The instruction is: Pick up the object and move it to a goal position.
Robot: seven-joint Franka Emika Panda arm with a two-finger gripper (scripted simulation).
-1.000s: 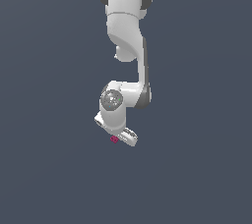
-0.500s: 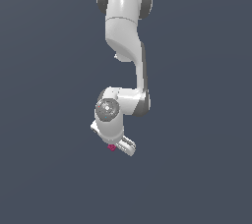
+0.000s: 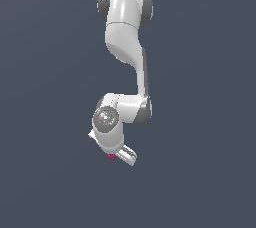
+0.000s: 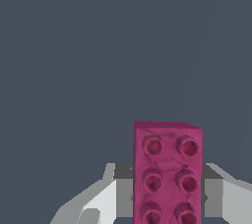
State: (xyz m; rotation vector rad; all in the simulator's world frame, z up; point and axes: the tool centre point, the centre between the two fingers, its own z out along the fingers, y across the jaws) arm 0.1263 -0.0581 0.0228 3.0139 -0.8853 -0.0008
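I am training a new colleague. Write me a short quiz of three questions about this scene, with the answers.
1. True or false: the pink brick sits between the gripper fingers.
2. How many stud columns does the brick show in the wrist view? A) one B) two C) four
3. In the exterior view, where does the brick appear relative to the arm?

Key: 1 true. 2 B. 3 At the arm's lowest end, mostly hidden by the hand.

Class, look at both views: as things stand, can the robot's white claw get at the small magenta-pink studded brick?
Probably yes. In the wrist view the small magenta-pink studded brick sits between the white claw fingers, with nothing else near. Whether the fingers actually touch it cannot be told; the exterior view shows only a pink speck under the claw.
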